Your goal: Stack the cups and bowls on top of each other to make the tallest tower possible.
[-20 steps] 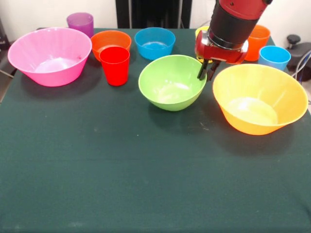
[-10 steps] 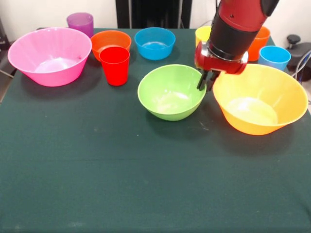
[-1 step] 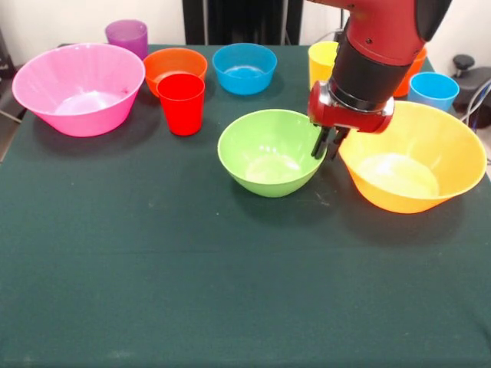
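Desk (image 3: 192, 291): dark green cloth, matte, fills most of frame.
Arm: red and black, glossy cylinder, drops in from upper right.
Pink bowl (image 3: 78, 88): upper left, wide, glossy plastic, flared wall, pale inside bottom.
Yellow-orange bowl (image 3: 414, 157): right of centre, wide, glossy, yellow inside, orange outer wall.
Lime green bowl (image 3: 270, 152): centre, medium, round, smooth, shiny; right rim pinched by pincer (image 3: 325, 146), whose dark thin fingers (image 3: 317, 147) sit closed on that rim, just beside yellow-orange bowl's left edge.
Blue bowl (image 3: 245, 67): top centre, small, glossy, rounded.
Orange bowl (image 3: 175, 64): top, left of blue bowl, small, shiny; partly hidden behind red cup.
Red cup (image 3: 181, 103): tapered tumbler, smooth, upright, in front of orange bowl, between pink and green bowls.
Purple cup (image 3: 126, 36): top left, behind pink bowl, translucent-looking, upright.
Yellow cup (image 3: 322, 63): top, just left of arm, upright.
Light blue cup (image 3: 433, 90): upper right, behind yellow-orange bowl.
Orange cup (image 3: 413, 75): upper right, mostly hidden by arm.
No stack anywhere; every piece apart on cloth.
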Robot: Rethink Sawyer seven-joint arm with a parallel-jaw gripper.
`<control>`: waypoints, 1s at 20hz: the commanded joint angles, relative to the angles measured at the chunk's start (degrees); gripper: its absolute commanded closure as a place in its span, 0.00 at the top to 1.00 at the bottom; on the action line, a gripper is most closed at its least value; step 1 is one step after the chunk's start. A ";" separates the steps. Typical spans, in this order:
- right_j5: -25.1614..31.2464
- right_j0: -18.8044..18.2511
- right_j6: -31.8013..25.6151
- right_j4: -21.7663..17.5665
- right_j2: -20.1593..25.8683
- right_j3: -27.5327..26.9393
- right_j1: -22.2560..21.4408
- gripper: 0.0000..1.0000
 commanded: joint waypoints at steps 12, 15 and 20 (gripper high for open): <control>-0.97 -2.17 4.20 -2.35 3.93 0.51 0.70 0.00; -1.31 -2.08 4.38 -2.45 3.84 0.98 0.49 0.00; -1.69 -2.08 4.16 -2.98 3.44 1.02 0.49 0.00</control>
